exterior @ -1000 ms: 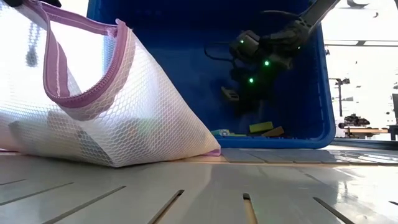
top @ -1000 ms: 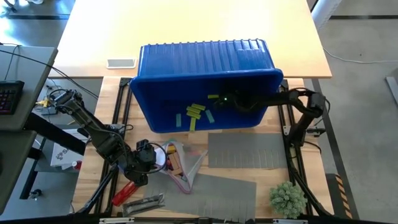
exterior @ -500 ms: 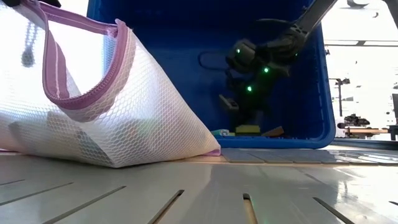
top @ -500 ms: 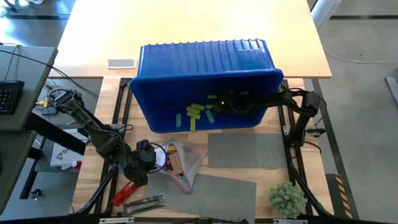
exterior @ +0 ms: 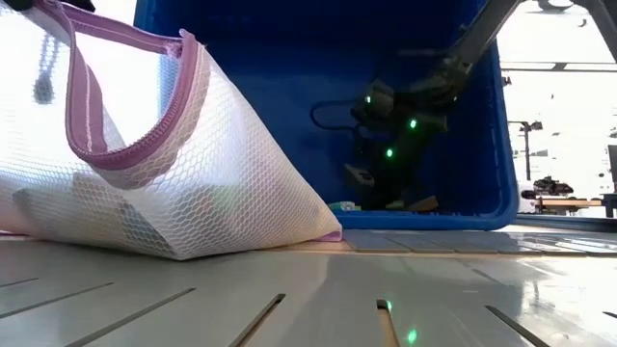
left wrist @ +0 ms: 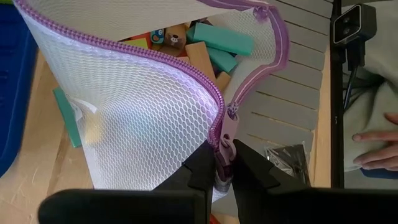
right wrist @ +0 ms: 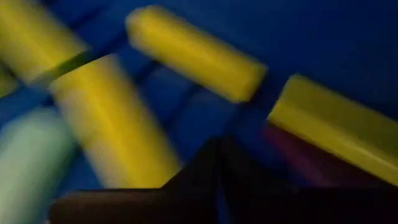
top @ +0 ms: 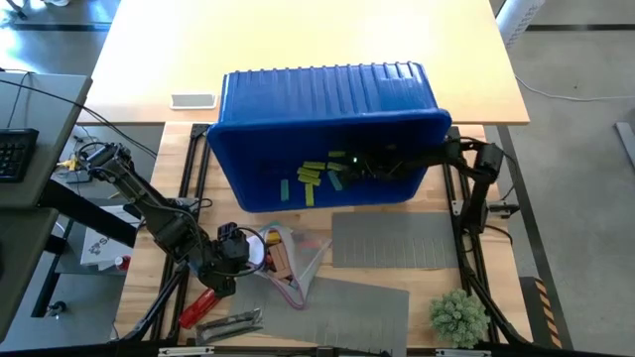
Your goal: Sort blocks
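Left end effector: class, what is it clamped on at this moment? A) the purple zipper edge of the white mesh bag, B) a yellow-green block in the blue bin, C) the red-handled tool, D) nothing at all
A: in the left wrist view the left end effector is shut on the purple zipper edge of the mesh bag, well away from the blue bin.

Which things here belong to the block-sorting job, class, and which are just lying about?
Part of the job:
- blocks in the blue bin
- mesh pouch holding more blocks
- right gripper, shut, reaching into the bin
- left gripper, shut on the pouch's zipper edge

Just lying about:
- red tool
- grey mats
- small green plant
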